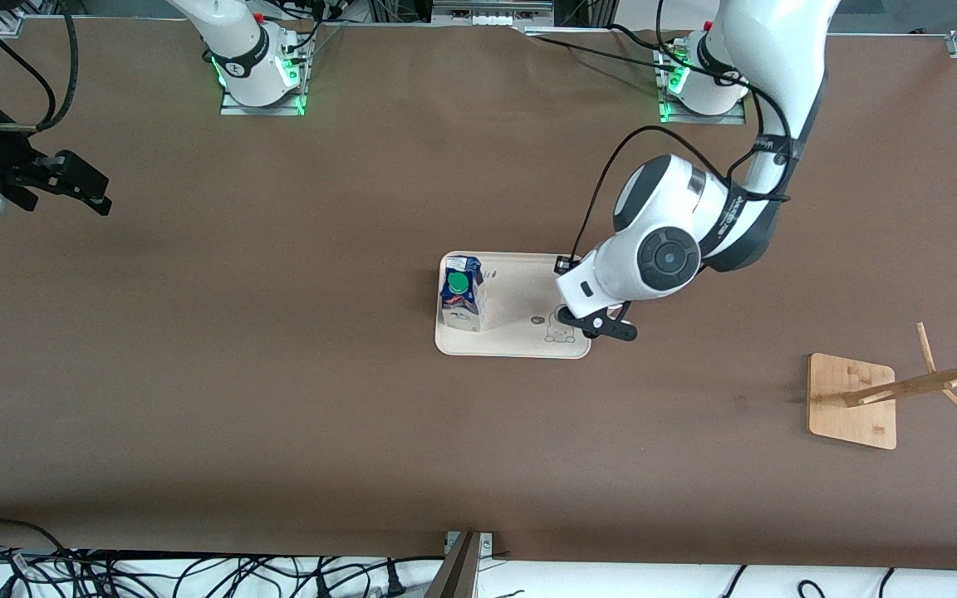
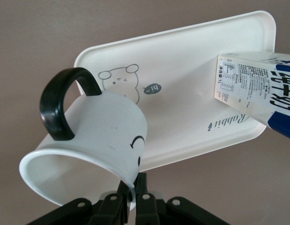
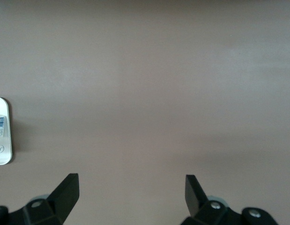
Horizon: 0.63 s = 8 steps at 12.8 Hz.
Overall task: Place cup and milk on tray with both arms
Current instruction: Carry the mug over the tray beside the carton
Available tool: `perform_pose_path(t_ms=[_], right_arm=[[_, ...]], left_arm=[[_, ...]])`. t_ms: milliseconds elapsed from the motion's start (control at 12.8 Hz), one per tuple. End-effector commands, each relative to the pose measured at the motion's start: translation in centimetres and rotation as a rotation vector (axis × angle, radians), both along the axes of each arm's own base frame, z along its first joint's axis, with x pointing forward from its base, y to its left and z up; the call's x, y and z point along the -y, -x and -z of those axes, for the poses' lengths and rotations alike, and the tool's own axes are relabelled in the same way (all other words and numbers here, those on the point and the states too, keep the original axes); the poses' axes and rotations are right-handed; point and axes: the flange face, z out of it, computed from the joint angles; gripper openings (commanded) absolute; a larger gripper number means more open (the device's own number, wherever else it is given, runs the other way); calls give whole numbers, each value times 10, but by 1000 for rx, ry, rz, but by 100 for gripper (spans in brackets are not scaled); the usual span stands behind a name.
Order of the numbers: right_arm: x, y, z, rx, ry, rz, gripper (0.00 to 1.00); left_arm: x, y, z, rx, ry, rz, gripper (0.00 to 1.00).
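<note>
The cream-white rectangular tray (image 1: 520, 340) with its little rabbit drawing is lying near the middle of the brown worktop (image 1: 279, 399). The small blue-and-white gable-top milk carton (image 1: 462, 299) with a green screw cap is already standing on it, toward the right arm's end of the tray. The left end effector (image 2: 134, 199) is hanging over the tray's other end, its fingers (image 2: 144, 197) pinched tight on the rim of the white mug (image 2: 88, 145) with the black smiley and black loop handle (the mug is tilted, its mouth turned toward the wrist camera).

The risk, as I judge it: a thin rim pinch is letting the mug pivot, so releasing it while tilted could be sending it rolling off the tray or into the carton.

The right end effector (image 3: 130, 187), wide open and holding nothing, is waiting over bare worktop at the right arm's end.
</note>
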Motion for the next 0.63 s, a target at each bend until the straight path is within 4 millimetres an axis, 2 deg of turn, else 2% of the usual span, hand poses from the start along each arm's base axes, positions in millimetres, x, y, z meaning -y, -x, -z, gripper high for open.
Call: perform_pose_path(t_ms=[0,235,548], right_arm=[[1,0,-4,-3,-16,10,100],[1,0,-4,-3,-17,10,100],[1,-1,-6,6,-16,10,100]], left_arm=[[27,0,15,-25,8,18,0],[32,2,14,-24,10,23,0],[32,4,29,-38,-3,39,0]])
